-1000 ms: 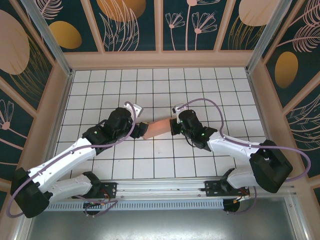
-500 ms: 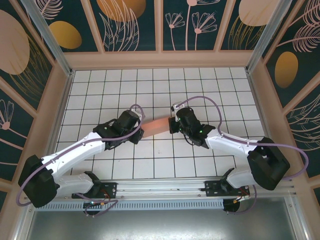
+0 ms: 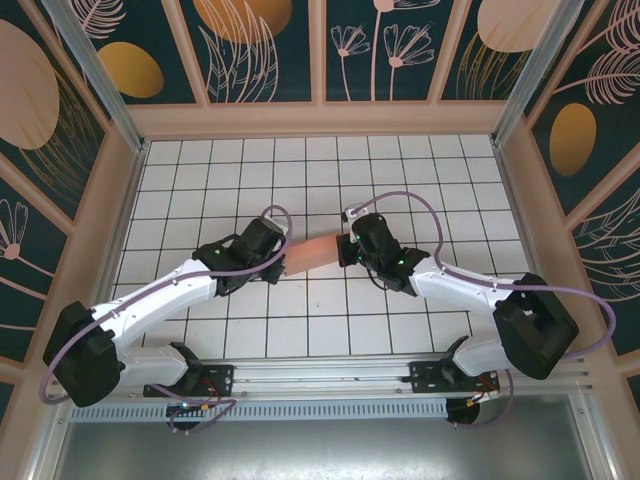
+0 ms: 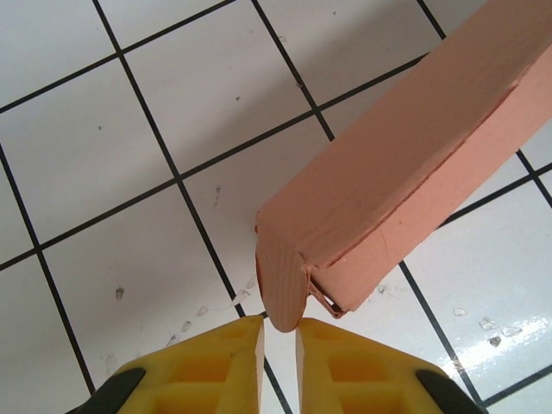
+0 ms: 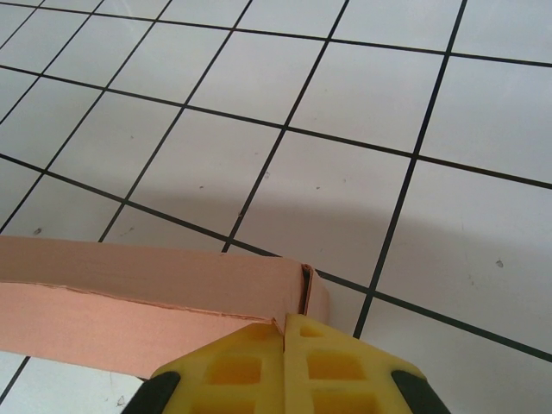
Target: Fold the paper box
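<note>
The left gripper [image 4: 279,332] sits at the box's [image 4: 405,164] left end, jaws nearly together around its flap [image 4: 282,297]; whether they pinch it, I cannot tell. The right gripper [image 5: 285,332] is clamped on the box's right end. The card looks light, thin and easily creased, so grip by the folds.

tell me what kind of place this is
Probably a robot test cell: a white gridded table boxed in by printed floral wall panels, with the left arm and right arm bolted to a metal rail.
</note>
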